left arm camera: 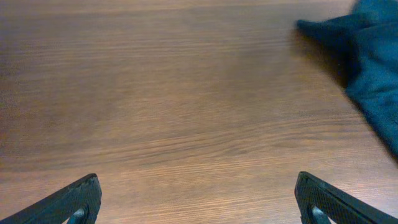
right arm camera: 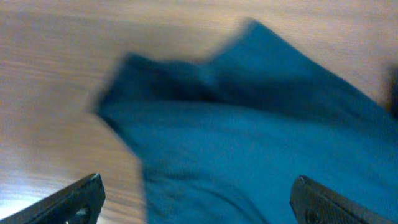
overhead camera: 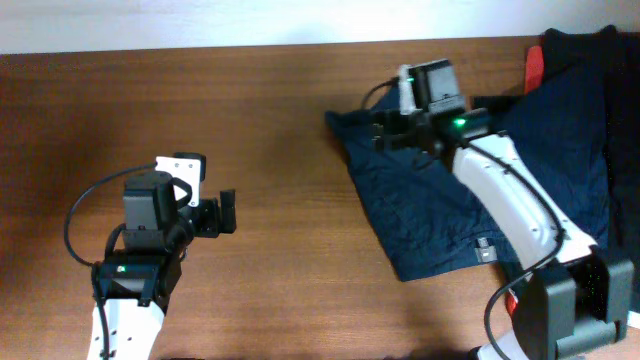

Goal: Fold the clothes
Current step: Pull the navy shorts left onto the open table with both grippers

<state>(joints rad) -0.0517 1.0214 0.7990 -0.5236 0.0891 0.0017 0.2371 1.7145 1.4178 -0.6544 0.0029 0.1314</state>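
The dark navy shorts (overhead camera: 430, 200) lie flat on the right half of the wooden table, their upper left corner pointing toward the middle. My right gripper (overhead camera: 392, 128) hovers over that upper left corner, open and empty. In the right wrist view the blurred blue cloth (right arm camera: 261, 143) fills the space between the spread fingers (right arm camera: 199, 199). My left gripper (overhead camera: 228, 212) is open and empty over bare wood at the left. In the left wrist view its fingers (left arm camera: 199, 202) are wide apart, and the shorts' edge (left arm camera: 367, 68) shows at the far right.
A pile of black garments (overhead camera: 600, 90) with a red cloth (overhead camera: 535, 65) lies at the back right corner, partly under the shorts. The table's back edge meets a white wall (overhead camera: 200, 20).
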